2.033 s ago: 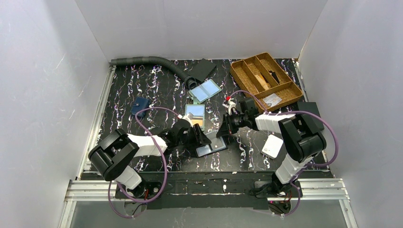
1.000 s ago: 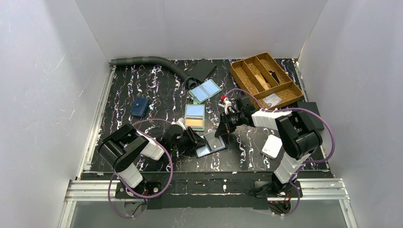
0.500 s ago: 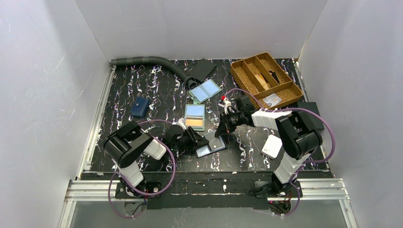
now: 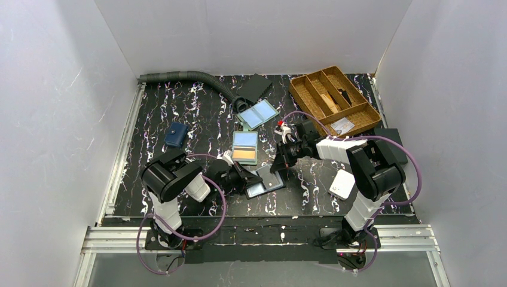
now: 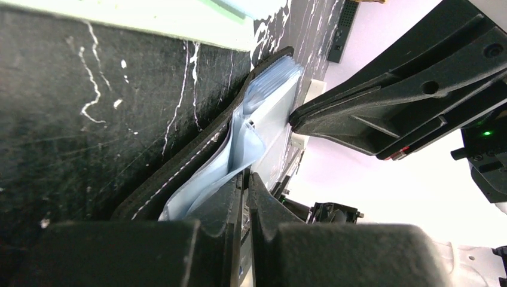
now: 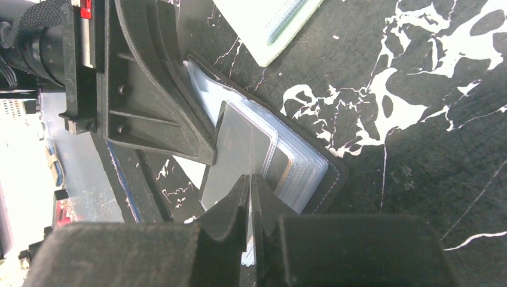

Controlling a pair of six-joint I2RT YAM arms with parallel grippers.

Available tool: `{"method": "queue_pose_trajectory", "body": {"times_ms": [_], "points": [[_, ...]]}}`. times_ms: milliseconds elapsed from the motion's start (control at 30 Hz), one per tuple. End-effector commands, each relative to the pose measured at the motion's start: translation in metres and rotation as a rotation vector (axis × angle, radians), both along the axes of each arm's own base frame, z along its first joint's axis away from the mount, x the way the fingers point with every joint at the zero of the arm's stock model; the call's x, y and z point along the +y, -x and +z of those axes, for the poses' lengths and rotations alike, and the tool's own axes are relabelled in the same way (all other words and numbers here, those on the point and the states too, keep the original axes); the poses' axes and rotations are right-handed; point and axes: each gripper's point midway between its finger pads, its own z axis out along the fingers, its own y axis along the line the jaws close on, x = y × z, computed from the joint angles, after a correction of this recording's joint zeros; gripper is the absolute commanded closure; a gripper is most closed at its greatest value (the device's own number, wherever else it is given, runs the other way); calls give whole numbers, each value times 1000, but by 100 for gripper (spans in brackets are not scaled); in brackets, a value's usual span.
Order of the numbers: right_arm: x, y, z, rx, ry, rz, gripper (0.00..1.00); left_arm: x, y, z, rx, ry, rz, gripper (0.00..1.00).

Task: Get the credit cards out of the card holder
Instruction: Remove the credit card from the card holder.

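The grey-green card holder (image 4: pixel 245 147) lies flat at mid-table, showing a blue card (image 4: pixel 245 140) and an orange card (image 4: pixel 244 155); its pale edge shows in the right wrist view (image 6: pixel 269 24). Both grippers are just in front of it at a black wallet (image 4: pixel 267 181) with clear sleeves (image 6: pixel 311 161). My right gripper (image 6: pixel 250 179) is shut on a grey card (image 6: pixel 239 149) that sticks out of a sleeve. My left gripper (image 5: pixel 245 179) is shut on a clear sleeve (image 5: pixel 239 143) at the wallet's other side.
A bifold with two pale blue panels (image 4: pixel 258 113) lies behind the holder. A navy wallet (image 4: pixel 176 135) is at the left, a wooden divided tray (image 4: pixel 335 101) at back right, a white box (image 4: pixel 342 184) at front right, a grey hose (image 4: pixel 185 76) along the back.
My left arm's elbow has swung right and closer to the wallet. Both grippers have stayed at the black wallet, which shifted slightly.
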Motion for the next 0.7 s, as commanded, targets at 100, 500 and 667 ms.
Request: {"method": "queue_pose_trajectory", "body": {"times_ms": [100, 500, 667], "points": [[-14, 14, -40, 27, 169, 3, 78, 27, 0, -15, -12, 3, 61, 100], [-20, 7, -42, 4, 197, -4, 64, 45, 14, -24, -12, -46, 27, 100], [-18, 6, -37, -12, 184, 10, 61, 49, 17, -23, -21, -69, 20, 100]]}}
